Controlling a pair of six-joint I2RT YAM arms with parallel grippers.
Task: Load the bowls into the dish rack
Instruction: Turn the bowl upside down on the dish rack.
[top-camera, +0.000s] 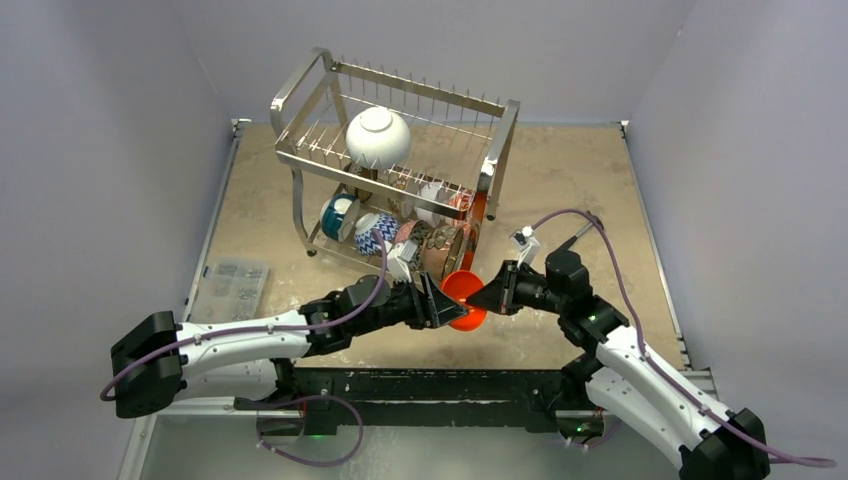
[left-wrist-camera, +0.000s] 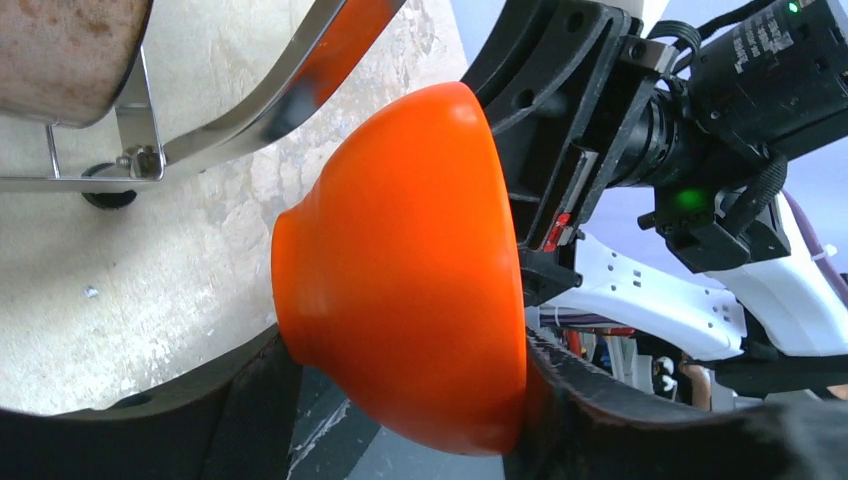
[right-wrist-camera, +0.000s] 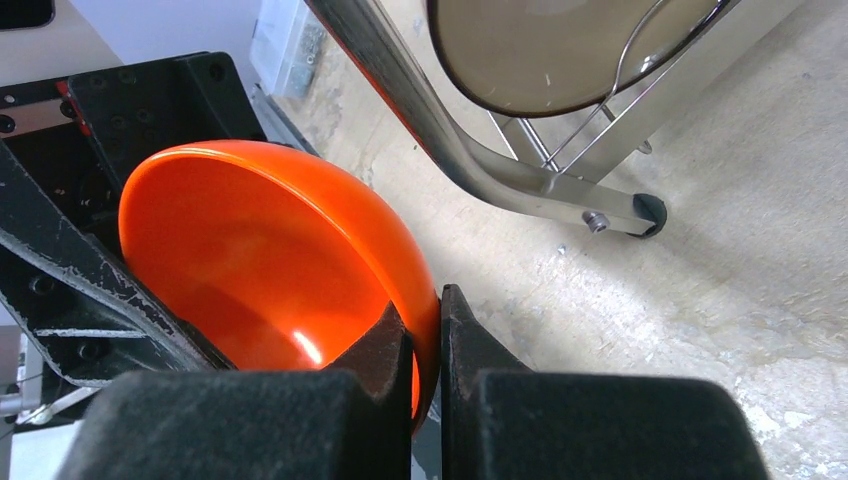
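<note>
Two grippers meet on one orange bowl (top-camera: 462, 287), just off the front right corner of the dish rack (top-camera: 300, 95).
Right gripper (right-wrist-camera: 428, 320): jaws nearly closed, pinching the bowl's rim, plain in its own wrist view. Left gripper (top-camera: 443, 305): jaws part open, straddling the bowl from foot to mouth and pressing on it. The bowl is held roughly upright over the table (top-camera: 600, 200), toward the middle of its near edge. The top view shows a white bowl (top-camera: 378, 137) on the upper tier and the lower-tier bowls (top-camera: 375, 232), crowded and partly hidden by wires.
</note>
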